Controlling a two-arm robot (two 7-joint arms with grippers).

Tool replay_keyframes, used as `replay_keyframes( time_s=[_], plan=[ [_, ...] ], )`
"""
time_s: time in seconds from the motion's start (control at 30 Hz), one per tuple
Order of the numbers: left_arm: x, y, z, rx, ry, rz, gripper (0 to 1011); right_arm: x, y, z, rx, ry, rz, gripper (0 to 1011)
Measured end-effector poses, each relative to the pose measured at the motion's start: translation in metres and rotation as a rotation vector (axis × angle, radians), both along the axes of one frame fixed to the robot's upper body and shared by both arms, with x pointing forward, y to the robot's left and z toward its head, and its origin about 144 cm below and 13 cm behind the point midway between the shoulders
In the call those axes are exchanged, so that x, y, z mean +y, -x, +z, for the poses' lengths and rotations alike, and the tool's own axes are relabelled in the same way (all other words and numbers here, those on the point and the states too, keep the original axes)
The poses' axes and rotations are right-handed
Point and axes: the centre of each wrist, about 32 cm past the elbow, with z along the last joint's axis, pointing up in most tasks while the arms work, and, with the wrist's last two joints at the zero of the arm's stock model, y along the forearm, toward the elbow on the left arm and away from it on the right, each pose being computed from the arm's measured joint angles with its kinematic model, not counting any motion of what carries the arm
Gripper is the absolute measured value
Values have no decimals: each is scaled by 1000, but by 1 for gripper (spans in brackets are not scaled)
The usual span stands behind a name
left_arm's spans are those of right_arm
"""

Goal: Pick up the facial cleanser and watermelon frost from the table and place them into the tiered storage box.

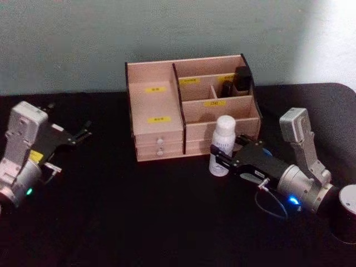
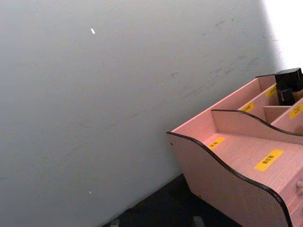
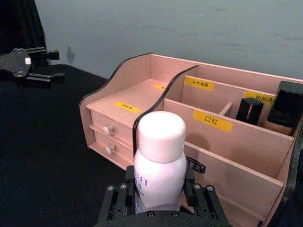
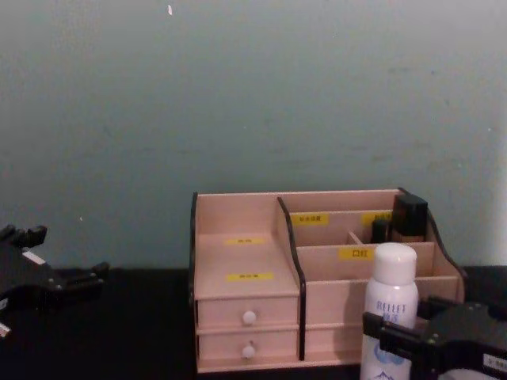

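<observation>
The facial cleanser (image 1: 223,146), a white bottle with a white cap, stands upright on the black table just in front of the tiered storage box (image 1: 156,105). My right gripper (image 1: 223,160) is shut on its lower body, and in the right wrist view its black fingers (image 3: 129,187) press both sides of the bottle (image 3: 160,161). The box (image 4: 245,261) holds two dark containers (image 1: 240,79) in its rear right compartment; I cannot tell whether either is the watermelon frost. My left gripper (image 1: 83,132) hovers open at the table's left, well clear of the box.
The box has two white-knobbed drawers (image 1: 160,146) at its front left. It stands against a grey-green wall (image 1: 167,28). The dark round shape at the head view's right edge is part of my right arm. Black tabletop (image 1: 139,211) stretches in front of the box.
</observation>
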Motion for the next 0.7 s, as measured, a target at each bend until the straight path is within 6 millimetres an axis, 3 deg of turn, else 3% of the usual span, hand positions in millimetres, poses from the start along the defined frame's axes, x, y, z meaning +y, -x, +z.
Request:
replay_keyframes(
  time_s=[0.7],
  plan=[
    [0, 0, 0, 0, 0, 0, 1001, -4, 5, 6, -1, -6, 62, 596]
  ],
)
